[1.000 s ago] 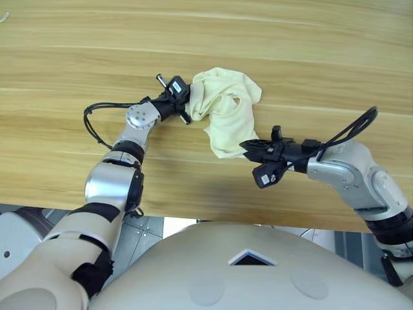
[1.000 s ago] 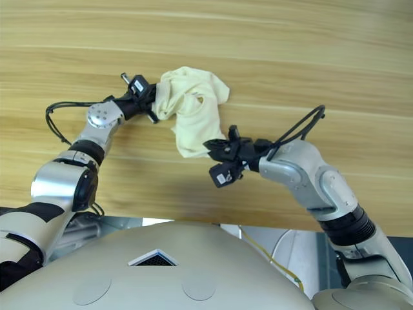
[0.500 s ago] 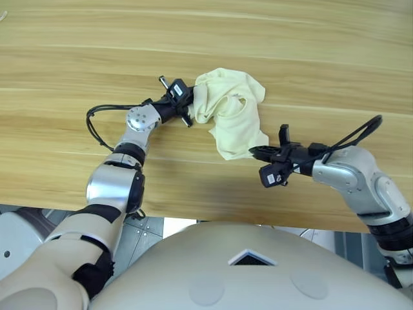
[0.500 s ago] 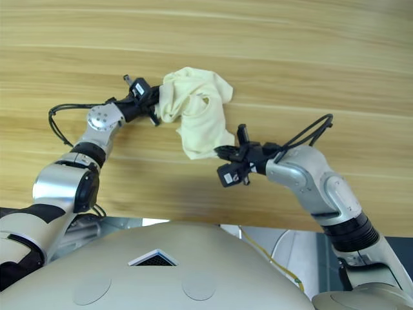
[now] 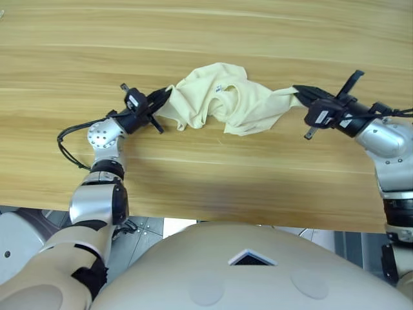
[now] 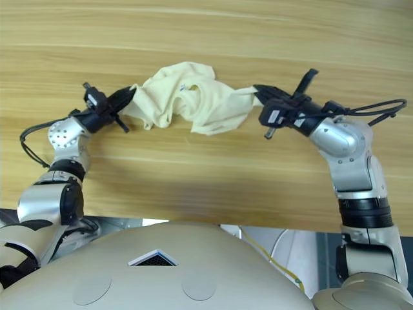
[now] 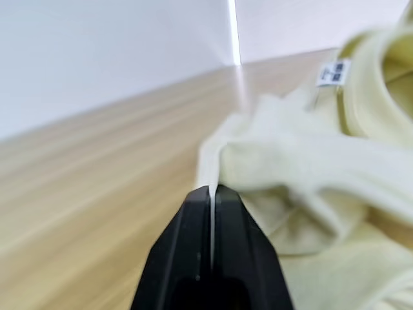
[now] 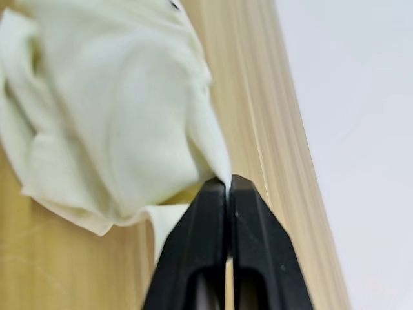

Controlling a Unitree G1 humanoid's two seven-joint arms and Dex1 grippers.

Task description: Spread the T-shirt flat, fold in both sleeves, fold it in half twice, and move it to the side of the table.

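Observation:
A pale yellow T-shirt [image 5: 222,103] lies crumpled and stretched sideways on the wooden table [image 5: 206,39]. My left gripper [image 5: 165,97] is shut on the shirt's left edge; in the left wrist view the cloth [image 7: 303,161] is pinched between the black fingers [image 7: 193,213]. My right gripper [image 5: 298,92] is shut on the shirt's right edge, and the right wrist view has the fabric [image 8: 110,116] running from the closed fingers [image 8: 206,213]. The shirt's middle is bunched in folds, with a small label [image 7: 330,72] showing by the collar.
The table's near edge [image 5: 193,219] runs just below both arms. Bare wood stretches behind the shirt and out to both sides. A black cable [image 5: 68,139] loops off my left wrist.
Both arms have moved apart, left gripper leftward and right gripper up and to the right, pulling the bunched shirt out into a wide sideways strip.

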